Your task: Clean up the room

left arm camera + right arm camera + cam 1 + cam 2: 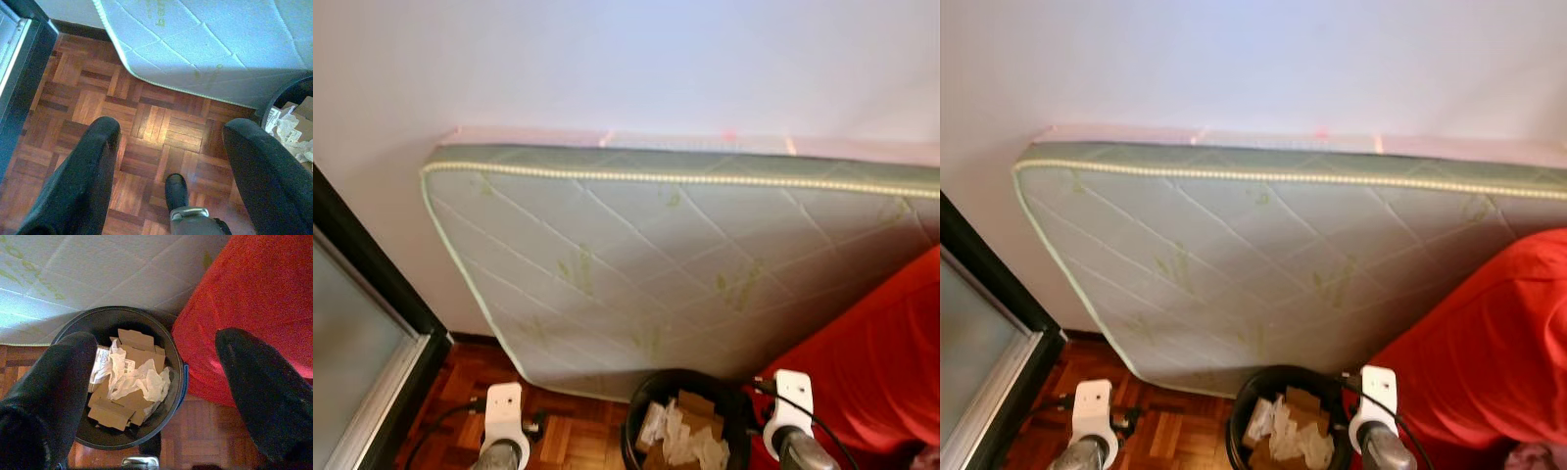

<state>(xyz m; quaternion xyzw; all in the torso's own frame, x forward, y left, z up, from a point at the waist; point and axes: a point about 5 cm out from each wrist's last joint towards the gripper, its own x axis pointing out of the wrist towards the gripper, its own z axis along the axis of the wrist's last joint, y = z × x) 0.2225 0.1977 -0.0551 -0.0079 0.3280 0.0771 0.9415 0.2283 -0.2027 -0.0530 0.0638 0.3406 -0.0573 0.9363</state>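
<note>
Overhead, right pincer (156,396) spread above bin (178,377) of cardboard (117,411).

Mattress (685,264) is pale grey-white w/ diamond quilting, green leaf prints and a green edge band. Floor (146,132) is red-brown wood parquet; bin (166,340) is black, w/ brown cardboard (132,350) and white paper (142,382) inside. Cloth (1498,343) is bright red, wall (626,59) white.

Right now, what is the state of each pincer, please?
Left pincer: open, holding nothing, over the parquet floor.
Right pincer: open, holding nothing, above the black bin of cardboard and paper.
</note>
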